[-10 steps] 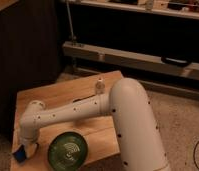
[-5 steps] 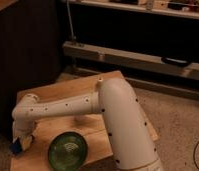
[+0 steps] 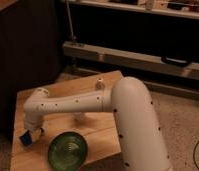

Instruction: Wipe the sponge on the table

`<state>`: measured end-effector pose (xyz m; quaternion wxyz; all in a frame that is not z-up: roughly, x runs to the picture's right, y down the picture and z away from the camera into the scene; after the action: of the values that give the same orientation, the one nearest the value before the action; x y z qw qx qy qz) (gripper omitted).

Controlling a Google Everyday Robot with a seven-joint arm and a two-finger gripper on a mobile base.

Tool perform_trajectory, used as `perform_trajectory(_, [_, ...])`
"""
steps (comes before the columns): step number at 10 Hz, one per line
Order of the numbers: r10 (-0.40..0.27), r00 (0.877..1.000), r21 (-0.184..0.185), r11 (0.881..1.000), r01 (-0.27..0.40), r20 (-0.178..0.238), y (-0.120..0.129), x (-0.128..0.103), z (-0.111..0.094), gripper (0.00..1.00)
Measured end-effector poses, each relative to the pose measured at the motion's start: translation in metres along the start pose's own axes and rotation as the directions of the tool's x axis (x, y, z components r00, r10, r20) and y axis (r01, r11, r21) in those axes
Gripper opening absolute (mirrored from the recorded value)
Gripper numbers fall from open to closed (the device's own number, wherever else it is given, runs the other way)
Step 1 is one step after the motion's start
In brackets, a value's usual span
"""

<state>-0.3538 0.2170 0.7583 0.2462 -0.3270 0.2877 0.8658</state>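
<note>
1 sponge (image 3: 25,139), blue: pinched in my pincer (image 3: 30,134), just left of the green bowl (image 3: 68,150), low on the wooden table (image 3: 78,82). Step in hand, by my judgement: a wiping stroke. Next move calls for a release of the sponge that stays clear of the bowl.

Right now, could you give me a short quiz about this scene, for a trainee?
1. True or false: the green bowl stands on the table.
2. Where is the gripper? A) down at the sponge, by the table's left edge in the picture B) inside the bowl C) over the floor
3. Fill in: the sponge's colour is ___.
Key: 1 true; 2 A; 3 blue.
</note>
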Motion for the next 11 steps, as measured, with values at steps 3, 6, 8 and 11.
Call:
perform_trajectory(3, [0.038,0.999,0.003,0.999,-0.039,0.019,-0.025,-0.014,-0.004,0.54])
perform_trajectory(6, [0.072,0.997,-0.004,0.997,-0.072,0.005,-0.059,-0.019,-0.005,0.54])
perform_trajectory(8, [0.083,0.996,-0.01,0.997,-0.083,-0.022,-0.075,-0.011,-0.002,0.54])
perform_trajectory(11, [0.051,0.997,0.012,0.999,-0.05,-0.053,-0.096,0.024,0.016,0.54])
